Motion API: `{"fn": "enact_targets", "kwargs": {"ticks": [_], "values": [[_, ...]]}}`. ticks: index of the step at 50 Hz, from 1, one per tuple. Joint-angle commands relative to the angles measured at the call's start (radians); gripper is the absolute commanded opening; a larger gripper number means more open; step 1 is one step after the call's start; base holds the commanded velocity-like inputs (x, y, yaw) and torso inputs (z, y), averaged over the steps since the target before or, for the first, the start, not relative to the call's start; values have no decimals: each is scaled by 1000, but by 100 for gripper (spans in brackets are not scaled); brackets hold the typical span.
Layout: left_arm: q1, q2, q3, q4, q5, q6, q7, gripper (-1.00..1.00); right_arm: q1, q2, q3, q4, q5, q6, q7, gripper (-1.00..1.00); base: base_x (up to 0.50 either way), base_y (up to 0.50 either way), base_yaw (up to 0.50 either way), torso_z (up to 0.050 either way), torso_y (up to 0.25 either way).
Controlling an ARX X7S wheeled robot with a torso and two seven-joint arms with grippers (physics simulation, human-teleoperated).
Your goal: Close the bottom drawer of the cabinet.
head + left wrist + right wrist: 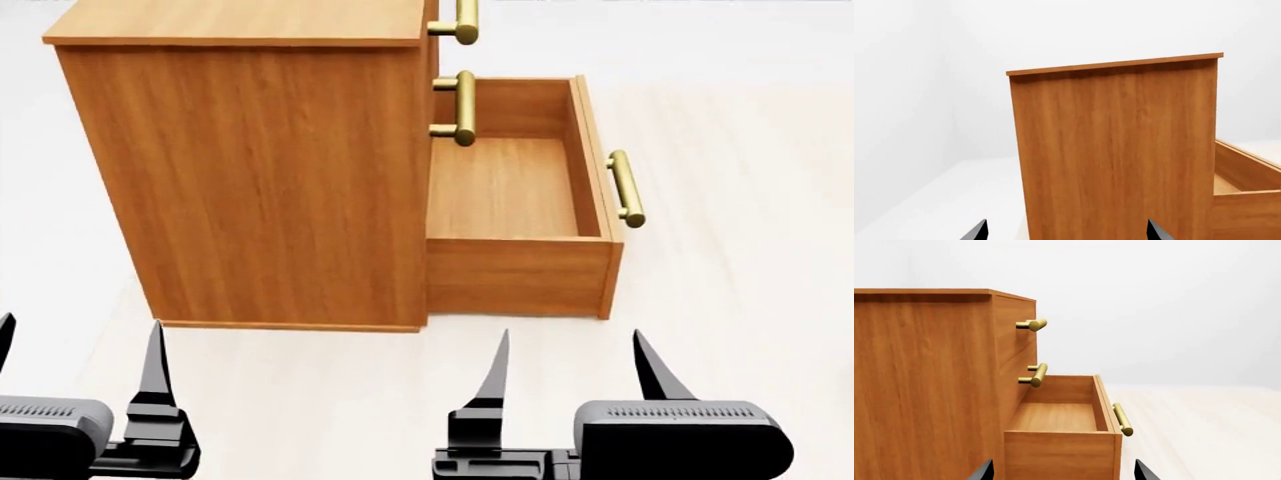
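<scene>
Wooden cabinet (254,170) crops its top handle; bottom drawer (514,185) hangs pulled out, empty. Right gripper (574,375) gapes; left gripper (74,365) is half cut off, apart.

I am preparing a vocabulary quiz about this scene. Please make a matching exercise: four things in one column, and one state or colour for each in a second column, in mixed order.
Things:
1. bottom drawer
2. middle drawer
3. drawer handles
4. right gripper

States or colours:
A. brass yellow
B. pulled out, nothing inside
C. jaws apart, holding nothing
D. pushed in, flush with the cabinet

Pairs: 1-B, 2-D, 3-A, 4-C
</scene>
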Motion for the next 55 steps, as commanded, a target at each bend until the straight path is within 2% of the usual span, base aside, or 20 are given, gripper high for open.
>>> {"fn": "enact_targets", "kwargs": {"ticks": [1, 26, 33, 38, 42, 43, 47, 50, 55], "values": [[1, -5, 1, 4, -6, 0, -8, 100, 4, 8, -7, -9, 10, 8, 5, 100, 500, 0, 0, 0, 0], [4, -10, 0, -4, -23, 9, -24, 100, 11, 28, -41, 9, -31, 12, 46, 100, 500, 0, 0, 0, 1], [7, -12, 2, 0, -25, 9, -31, 100, 16, 30, -47, -17, -50, 36, 76, 100, 0, 0, 0, 0, 0], [8, -14, -2, -6, -33, 17, -30, 100, 43, 49, -49, -94, -38, 145, 78, 100, 0, 0, 0, 0, 0], [11, -16, -3, 0, -36, 16, -33, 100, 125, 80, -51, -227, -64, 340, 116, 100, 0, 0, 0, 0, 0], [12, -16, -4, -4, -37, 20, -33, 100, 169, 79, -8, -291, -17, 417, 92, 100, 0, 0, 0, 0, 0], [16, -18, -5, 1, -41, 20, -35, 100, 266, 112, 39, -352, 12, 538, 71, 100, 0, 0, 0, 0, 0], [16, -19, -4, -3, -43, 24, -35, 100, 302, 143, 56, -341, 16, 561, 56, 100, 0, 0, 0, 0, 0], [15, -22, -7, -6, -48, 25, -37, 100, 294, 204, 107, -265, 13, 490, 14, 100, 0, 0, 0, 0, 0]]}}
